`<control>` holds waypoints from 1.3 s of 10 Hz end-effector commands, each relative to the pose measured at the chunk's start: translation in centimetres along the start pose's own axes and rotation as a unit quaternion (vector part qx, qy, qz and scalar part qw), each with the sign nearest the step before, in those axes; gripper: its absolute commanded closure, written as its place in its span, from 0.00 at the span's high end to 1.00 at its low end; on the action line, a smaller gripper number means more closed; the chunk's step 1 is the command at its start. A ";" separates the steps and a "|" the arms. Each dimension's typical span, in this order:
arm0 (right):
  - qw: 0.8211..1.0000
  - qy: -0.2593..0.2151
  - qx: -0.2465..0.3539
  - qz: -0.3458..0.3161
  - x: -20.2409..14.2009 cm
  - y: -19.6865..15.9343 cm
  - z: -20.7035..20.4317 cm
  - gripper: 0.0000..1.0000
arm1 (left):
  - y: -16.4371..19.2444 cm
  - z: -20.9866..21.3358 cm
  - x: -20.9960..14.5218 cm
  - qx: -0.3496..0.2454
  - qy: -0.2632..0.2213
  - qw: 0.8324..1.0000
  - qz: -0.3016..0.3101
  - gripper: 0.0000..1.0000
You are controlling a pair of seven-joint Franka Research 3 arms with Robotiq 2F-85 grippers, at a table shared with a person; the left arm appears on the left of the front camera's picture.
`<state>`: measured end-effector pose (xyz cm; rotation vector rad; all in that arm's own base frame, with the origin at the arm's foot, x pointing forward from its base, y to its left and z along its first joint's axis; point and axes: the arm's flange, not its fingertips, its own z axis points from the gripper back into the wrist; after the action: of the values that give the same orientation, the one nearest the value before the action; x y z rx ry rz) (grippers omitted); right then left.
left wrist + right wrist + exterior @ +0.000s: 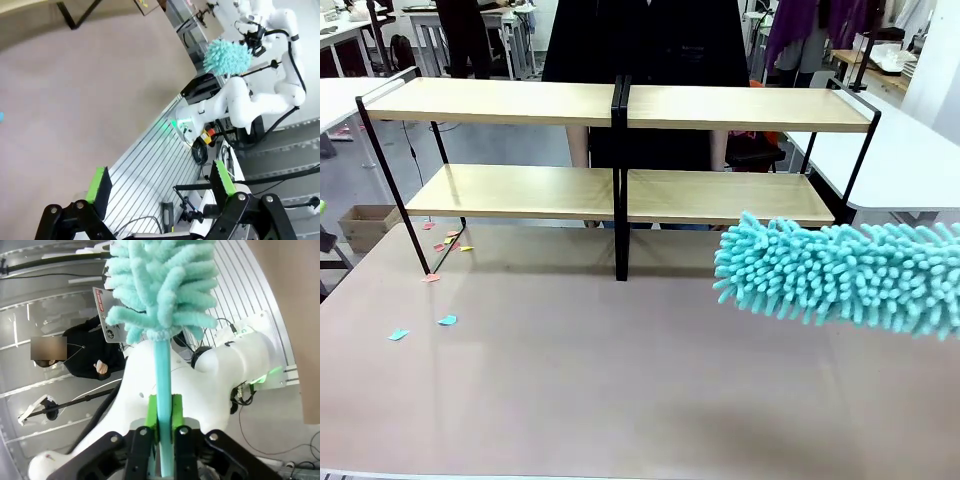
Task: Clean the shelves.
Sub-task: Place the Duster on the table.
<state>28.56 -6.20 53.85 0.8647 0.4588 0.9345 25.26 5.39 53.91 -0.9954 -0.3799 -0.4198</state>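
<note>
1. The shelves (618, 150) stand across the upper half of the front view, at the far side of the table (620, 390): two joined units, each with an upper and a lower light wooden board in a thin black metal frame.
2. A person in dark clothing (650, 40) stands behind the shelves at the top centre of that view.
3. A turquoise fluffy duster (840, 272) reaches in from the right edge of the front view, its head hanging above the table in front of the lower right board and apart from it.
4. In the right wrist view the right gripper (164, 415) sits at bottom centre; its jaws are closed tight on the duster's turquoise handle, green pads (153, 412) pressed to either side, and the fluffy head fills the top of the frame.
5. In the left wrist view the left gripper (162, 182) rises from the bottom edge with its jaws spread wide and nothing between the green pads.
6. The same view shows the duster head in the upper right of the frame, beside the white right arm (250, 95).
7. Small scraps of coloured paper (447, 320) lie on the table at the left of the front view, some near the shelves' left leg, two turquoise ones closer to the camera.
</note>
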 end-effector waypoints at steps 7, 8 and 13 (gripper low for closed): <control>0.996 0.033 -0.026 -0.080 7.7 -10.6 -4.8 0.12 | -0.2 -0.2 -0.1 -0.008 -0.004 1.000 -0.013 1.00; 0.996 0.036 -0.019 -0.079 7.7 -11.1 -4.9 0.12 | -0.2 -0.2 -0.1 -0.008 -0.004 1.000 -0.013 1.00; 0.995 -0.018 -0.071 -0.070 7.3 -12.0 -3.7 1.00 | -0.2 -0.2 -0.1 -0.008 -0.004 1.000 -0.013 1.00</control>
<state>35.93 -1.92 41.55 0.7338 0.5151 0.8005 24.96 5.39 53.92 -0.9894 -0.3790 -0.4198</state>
